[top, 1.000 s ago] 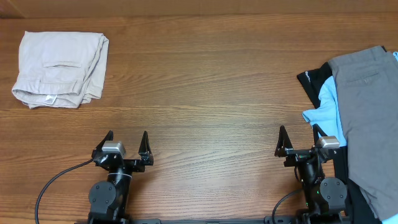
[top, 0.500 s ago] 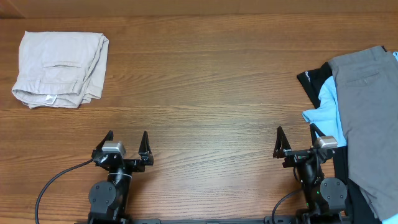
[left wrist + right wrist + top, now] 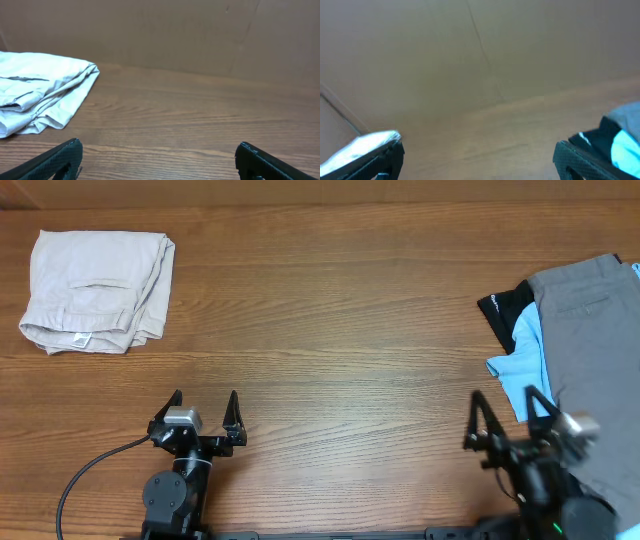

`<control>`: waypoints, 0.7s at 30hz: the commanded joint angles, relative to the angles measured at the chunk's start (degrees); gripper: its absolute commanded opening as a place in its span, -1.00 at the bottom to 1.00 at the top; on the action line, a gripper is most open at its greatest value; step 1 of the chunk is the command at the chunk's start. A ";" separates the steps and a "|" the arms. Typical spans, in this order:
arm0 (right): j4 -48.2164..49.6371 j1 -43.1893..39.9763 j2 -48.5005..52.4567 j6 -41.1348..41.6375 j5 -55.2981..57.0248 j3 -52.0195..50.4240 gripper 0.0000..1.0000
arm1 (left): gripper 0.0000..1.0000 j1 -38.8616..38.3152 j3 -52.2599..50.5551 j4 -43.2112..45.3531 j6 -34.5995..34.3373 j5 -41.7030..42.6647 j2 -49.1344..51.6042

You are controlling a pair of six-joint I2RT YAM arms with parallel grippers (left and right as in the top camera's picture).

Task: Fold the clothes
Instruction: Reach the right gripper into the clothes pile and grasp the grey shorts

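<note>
The clothes, a pair of mid-grey shorts (image 3: pixel 592 350), lie at the table's right edge on top of a pile, waistband toward the far side. My right gripper (image 3: pixel 503 396) is open and empty, just left of the pile near the front edge, apart from the shorts. In the right wrist view that gripper (image 3: pixel 479 145) has only blurred wood between its fingers. My left gripper (image 3: pixel 205 402) is open and empty at the front left; its wrist view shows the gripper (image 3: pixel 159 150) over bare wood.
Folded pale beige shorts (image 3: pixel 95 290) lie at the far left, also seen as beige shorts (image 3: pixel 40 95) from the left wrist. A light blue T-shirt (image 3: pixel 525 355) and a black garment (image 3: pixel 505 308) stick out from under the grey shorts. A brown wall (image 3: pixel 200 35) stands behind the table.
My right arm has swung to the right toward the pile and looks larger and blurred, nearer the camera. The left arm and all garments have stayed put.
</note>
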 commanded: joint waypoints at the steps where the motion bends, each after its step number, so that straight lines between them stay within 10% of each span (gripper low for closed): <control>1: -6.40 0.26 2.25 0.55 2.32 12.37 1.00 | 1.00 -0.26 -0.37 0.17 1.27 0.04 -0.72; 21: -45.20 0.26 46.47 0.31 13.14 49.11 1.00 | 1.00 -0.26 -0.37 0.17 1.29 0.04 -0.72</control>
